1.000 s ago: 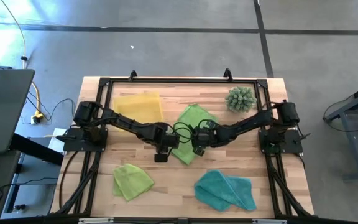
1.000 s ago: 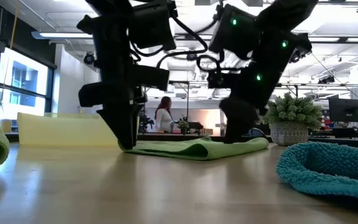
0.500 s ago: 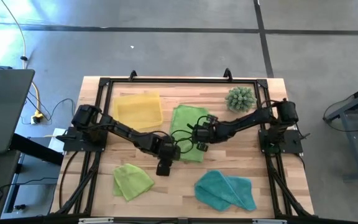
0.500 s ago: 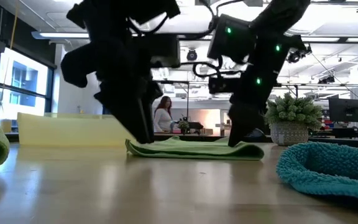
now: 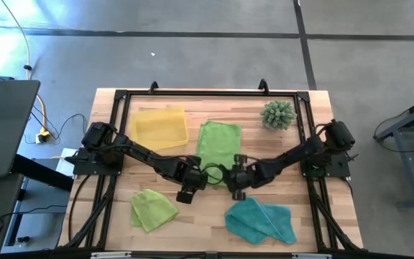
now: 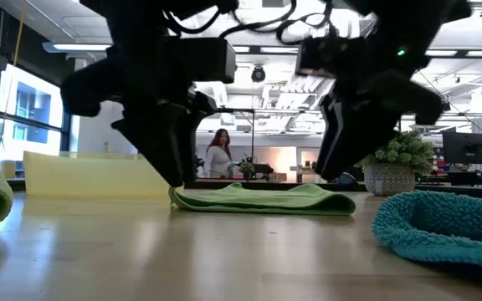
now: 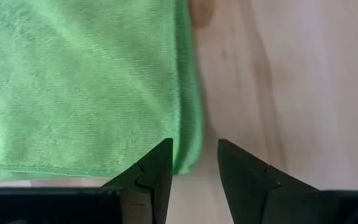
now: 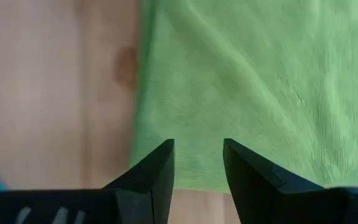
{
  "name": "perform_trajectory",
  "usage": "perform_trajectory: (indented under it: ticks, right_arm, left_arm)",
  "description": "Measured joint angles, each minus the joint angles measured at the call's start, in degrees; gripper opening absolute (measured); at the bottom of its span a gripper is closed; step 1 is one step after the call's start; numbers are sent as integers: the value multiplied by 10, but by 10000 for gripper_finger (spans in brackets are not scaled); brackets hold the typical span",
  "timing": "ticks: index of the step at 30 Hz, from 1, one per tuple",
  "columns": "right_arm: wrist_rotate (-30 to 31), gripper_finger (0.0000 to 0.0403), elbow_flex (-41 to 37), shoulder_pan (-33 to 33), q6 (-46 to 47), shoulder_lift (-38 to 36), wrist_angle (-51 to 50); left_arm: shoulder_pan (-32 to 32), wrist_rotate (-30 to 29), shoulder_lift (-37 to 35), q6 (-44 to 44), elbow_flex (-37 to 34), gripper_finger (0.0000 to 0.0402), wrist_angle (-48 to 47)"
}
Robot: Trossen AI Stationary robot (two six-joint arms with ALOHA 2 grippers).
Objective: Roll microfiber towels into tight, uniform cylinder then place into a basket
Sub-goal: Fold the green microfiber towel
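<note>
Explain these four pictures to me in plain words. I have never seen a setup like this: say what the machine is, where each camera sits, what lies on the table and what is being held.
It is a robot with two dark arms working at a wooden table.

One picture looks straight down, one looks level across the table top, and two come from cameras on the arms' wrists.

On the table lie a flat lime green towel, a crumpled lime green towel, a teal towel, a yellow basket and a spiky green plant.

The left gripper and right gripper sit open at the flat towel's near corners, one at each. Nothing is held.
</note>
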Motion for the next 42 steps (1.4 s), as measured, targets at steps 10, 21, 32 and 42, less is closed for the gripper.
perform_trajectory:
  ticks: [10,21,32,42]
  right_arm:
    - [48,129,0,65,-3,14,78]
    - [76,129,0,85,19,46,85]
    - [122,128,0,85,-4,67,76]
    - [113,128,0,84,-8,67,40]
  left_arm:
    - [-60,-2,0,-27,0,115,-16]
    - [-147,-38,0,-61,0,115,-14]
    - [-172,-51,0,-59,0,115,-15]
    - [-165,-53,0,-64,0,115,-33]
